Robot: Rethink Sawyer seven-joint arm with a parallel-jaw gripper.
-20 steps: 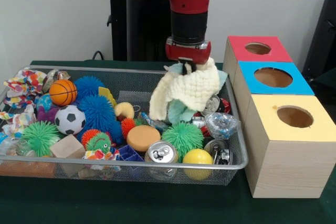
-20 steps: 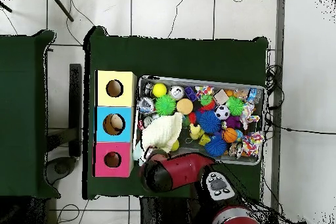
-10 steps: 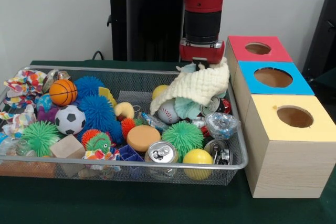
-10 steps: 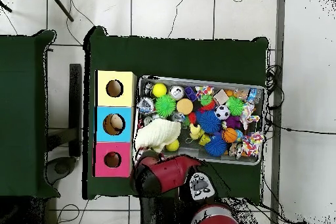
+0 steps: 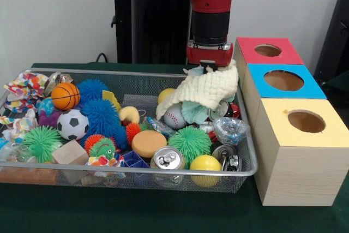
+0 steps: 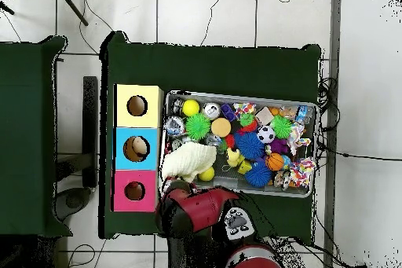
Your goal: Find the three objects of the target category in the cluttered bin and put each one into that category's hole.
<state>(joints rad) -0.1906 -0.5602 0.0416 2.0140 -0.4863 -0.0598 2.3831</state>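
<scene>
The cream knitted cloth (image 5: 203, 90) is gripped by the fingers of the gripper (image 5: 209, 67) at the wire bin's (image 5: 248, 163) right edge, just beside the blue-topped box (image 5: 283, 83). The cloth is draped, ribbed and crumpled, over a baseball (image 5: 175, 115) and crushed cans (image 5: 224, 108), with little open room around it.

We are seeing a dark green counter (image 5: 136, 214) filling the bottom of the front frame. A black chair (image 5: 334, 36) is standing at the right edge. In the overhead frame, cables (image 6: 357, 155) are trailing across the tiled floor (image 6: 369, 84) at right.
</scene>
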